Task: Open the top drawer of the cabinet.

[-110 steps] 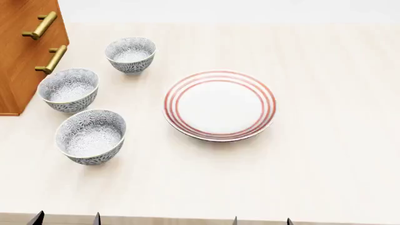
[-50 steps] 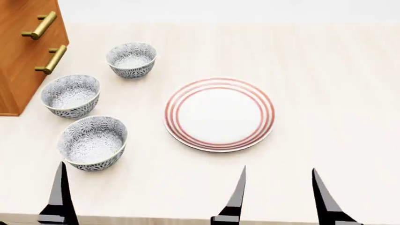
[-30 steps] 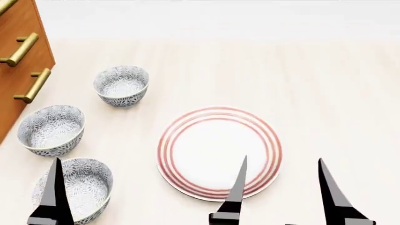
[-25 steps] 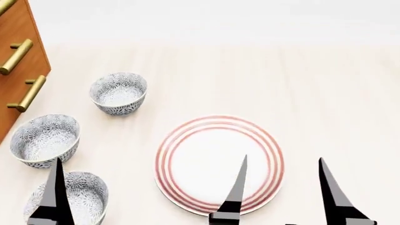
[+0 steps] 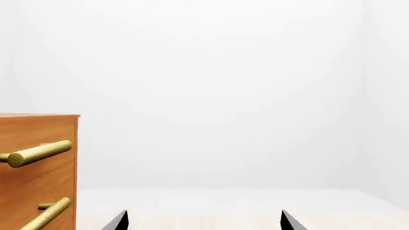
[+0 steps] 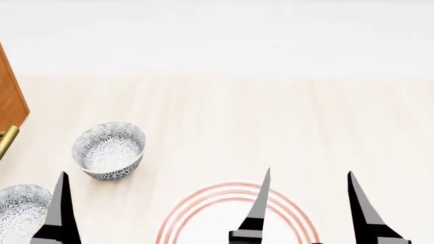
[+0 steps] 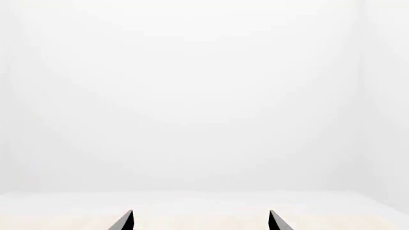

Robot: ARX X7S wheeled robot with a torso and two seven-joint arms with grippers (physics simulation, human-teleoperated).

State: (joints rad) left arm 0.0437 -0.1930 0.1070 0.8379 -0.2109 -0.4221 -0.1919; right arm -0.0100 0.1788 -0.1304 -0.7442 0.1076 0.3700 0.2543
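Observation:
The cabinet (image 5: pixel 38 191) is an orange-brown wooden box at one side of the left wrist view. Its top drawer (image 5: pixel 64 129) sits flush and shut, with a brass bar handle (image 5: pixel 38 153). My left gripper (image 5: pixel 204 211) is open and empty, off to the side of the cabinet and well short of it. The head view shows only a sliver of the cabinet (image 6: pixel 10 96) at the far left, and one left finger (image 6: pixel 60 213). My right gripper (image 6: pixel 309 172) is open and empty over the table; the right wrist view shows the right gripper (image 7: pixel 201 211) facing a bare white wall.
The lower drawer's handle (image 5: pixel 48 215) sits under the top one. A patterned grey bowl (image 6: pixel 109 150) stands near the cabinet, a second bowl (image 6: pixel 20 211) beside the left finger. A red-ringed plate (image 6: pixel 203 201) lies under the right gripper. The pale wooden table (image 6: pixel 271 112) runs back to the wall.
The head view has swung upward: bowls and plate slid down the picture and the cabinet went almost out at the left. Both grippers rose into view earlier and stay open.

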